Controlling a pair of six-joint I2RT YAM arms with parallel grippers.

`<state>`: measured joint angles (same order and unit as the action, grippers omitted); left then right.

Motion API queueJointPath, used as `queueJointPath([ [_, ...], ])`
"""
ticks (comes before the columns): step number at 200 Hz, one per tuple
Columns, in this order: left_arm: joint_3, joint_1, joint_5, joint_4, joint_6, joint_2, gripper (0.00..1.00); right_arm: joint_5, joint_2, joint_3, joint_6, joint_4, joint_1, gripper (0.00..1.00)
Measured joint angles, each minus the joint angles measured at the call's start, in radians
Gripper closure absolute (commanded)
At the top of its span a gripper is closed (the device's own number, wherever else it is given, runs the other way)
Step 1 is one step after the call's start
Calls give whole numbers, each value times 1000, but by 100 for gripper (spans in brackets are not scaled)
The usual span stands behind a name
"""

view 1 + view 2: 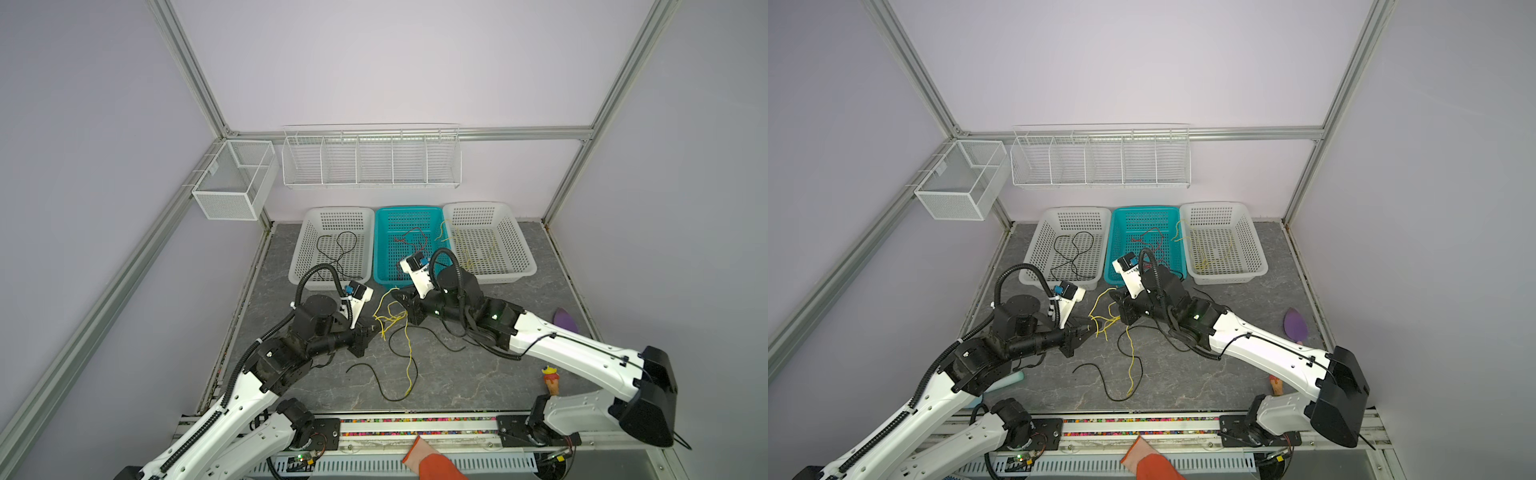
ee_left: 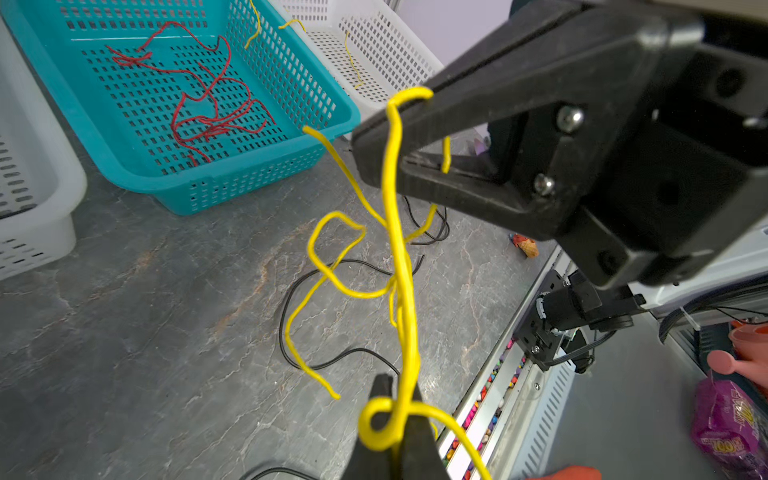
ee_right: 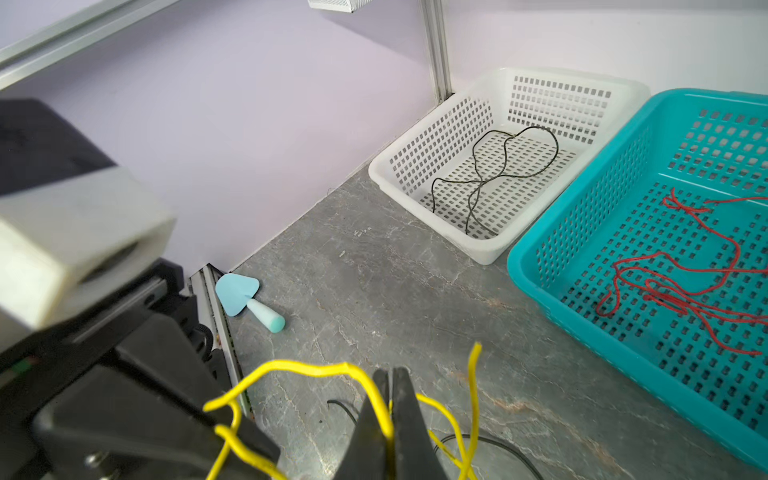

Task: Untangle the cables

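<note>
above the grey tabletop [image 2: 145, 332], left gripper [image 2: 398, 386] and right gripper [image 3: 390, 372] each pinch the yellow cable [image 2: 399, 249]; purple packet [image 2: 723, 419] lettering unreadable.

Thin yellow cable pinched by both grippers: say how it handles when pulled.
Likely floppy: the thin yellow cable sags in loose loops between the left gripper and right gripper. Probably light, being string-thin. Its loops may snag the thin black cable beneath.

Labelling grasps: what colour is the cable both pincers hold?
Yellow; the cable shows best in left wrist view, between left pincer and right pincer.
</note>
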<state>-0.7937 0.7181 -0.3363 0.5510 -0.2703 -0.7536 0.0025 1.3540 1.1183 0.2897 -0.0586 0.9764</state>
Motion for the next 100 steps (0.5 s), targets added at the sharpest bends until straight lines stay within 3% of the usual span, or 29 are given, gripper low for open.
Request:
queueJointPath([
  [29,2,-3,-18,0,1,4,100,45,45,82,-7,-37,-32,94],
  [74,7,-4,-24,8,2,13,100,63,28,123,62,-58,-248,94],
  [100,7,-4,-19,14,5,4,100,82,-15,169,62,-123,-310,94],
])
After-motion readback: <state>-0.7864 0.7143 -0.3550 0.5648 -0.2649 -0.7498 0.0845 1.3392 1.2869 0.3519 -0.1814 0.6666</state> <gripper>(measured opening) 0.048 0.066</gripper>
